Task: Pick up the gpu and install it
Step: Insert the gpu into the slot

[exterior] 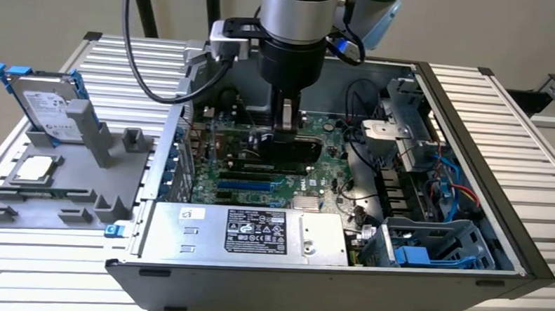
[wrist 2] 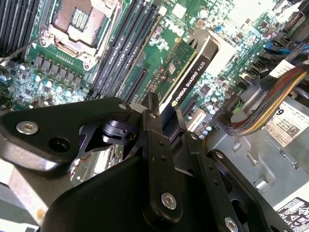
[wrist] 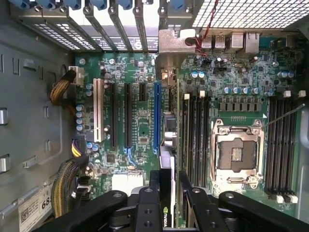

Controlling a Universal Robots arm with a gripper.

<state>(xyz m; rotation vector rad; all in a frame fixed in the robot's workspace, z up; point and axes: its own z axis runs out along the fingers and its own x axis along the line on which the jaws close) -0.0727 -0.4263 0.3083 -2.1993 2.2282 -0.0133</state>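
- Our arm (exterior: 297, 30) hangs straight down into the open case, wrist vertical.
- Our gripper (exterior: 284, 131) points downward, its black fingers (wrist 2: 155, 140) closed on the gpu (wrist 2: 186, 82), gripping its upper edge.

From my console, the arm (exterior: 297, 16) is a fat silver-grey cylinder stepping down into a black wrist section (exterior: 291, 61). A black bracket (exterior: 234, 35) with a pale grey block is clamped beside the wrist section, and a thick black cable (exterior: 143, 58) loops away from that bracket. Blue trim (exterior: 343, 47) sits on the wrist section's other side. Below the wrist section, the gripper (wrist 2: 161, 118) is matte black metal: flat linkage plates (wrist 2: 58, 130) and narrow finger bars (wrist 2: 157, 159), dotted with silver screw heads (wrist 2: 27, 127) and open bolt holes.
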